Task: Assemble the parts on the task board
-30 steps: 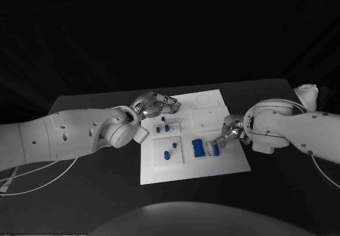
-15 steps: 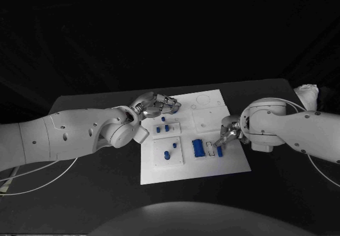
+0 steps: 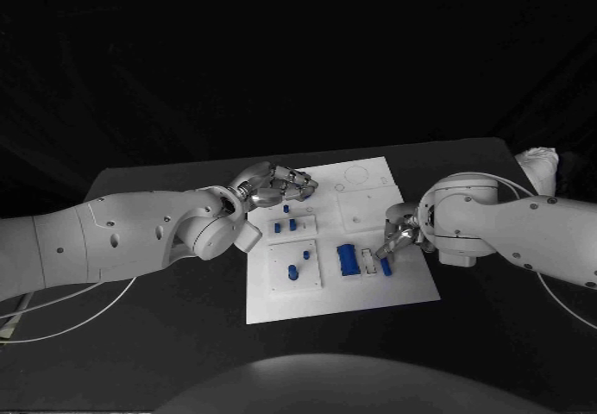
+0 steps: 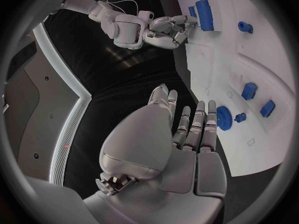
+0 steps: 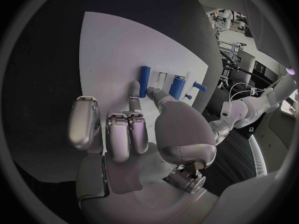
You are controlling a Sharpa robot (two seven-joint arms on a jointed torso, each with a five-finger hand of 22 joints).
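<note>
The board [image 3: 342, 297] is a flat, matte white plate lying in the middle of the black tabletop [image 3: 149, 328]. It carries raised square panels and shallow recesses. Small glossy blue parts stand on it: a wide block [image 3: 347, 259], a slim bar [image 3: 385, 266], two short tabs [image 3: 285, 226] and three pegs [image 3: 300, 256].

The left hand [image 3: 276, 184], silver and segmented, sits over the board's far left edge. Its fingers [image 4: 201, 129] lie straight and close together. A round blue toothed part [image 4: 224, 118] lies at the fingertips; the views do not settle whether the fingers touch or hold it.

The right hand [image 3: 400, 233] is at the board's right side, beside the slim bar. In the right wrist view, a fingertip and the thumb meet at the end of that bar [image 5: 144, 81], touching it. The other fingers [image 5: 118, 134] curl inward, close together.
</note>
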